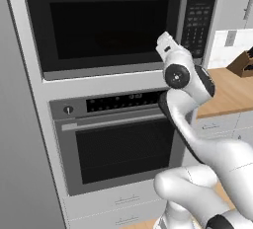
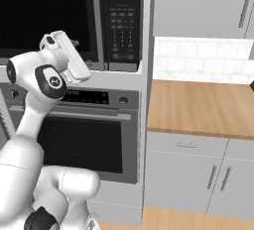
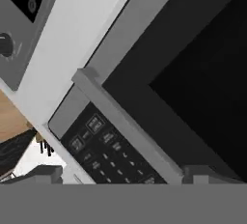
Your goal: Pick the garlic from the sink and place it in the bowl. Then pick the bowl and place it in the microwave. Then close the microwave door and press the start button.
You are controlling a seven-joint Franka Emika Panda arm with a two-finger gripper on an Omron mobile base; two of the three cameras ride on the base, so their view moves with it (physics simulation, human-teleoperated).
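White arm up front, and its two-finger gripper (image 3: pixel 116 175) is raised right at the built-in black and steel microwave (image 1: pixel 118 23), finger tips spread wide with nothing between them. Just beyond them lies the black keypad panel (image 3: pixel 103 153) with its rows of small grey buttons, rolled diagonally across the hand view, and a slim grey vertical handle (image 2: pixel 97 21) splits it from the wide black microwave door (image 1: pixel 106 25) with its dark glass window. That door looks shut flush in both base views, so by my reading only the start button is left. The garlic and the bowl I cannot see; presumably they sit behind that dark glass.

Below, the steel wall oven (image 1: pixel 121 144) with its bar handle; off to the side, the pale wooden countertop (image 2: pixel 198 107).

The danger here: those keys are tiny and tightly packed, so with the fingers splayed, a tip could land on a neighbouring key or strike two at once. Drift toward the handle and it bumps the bar instead.
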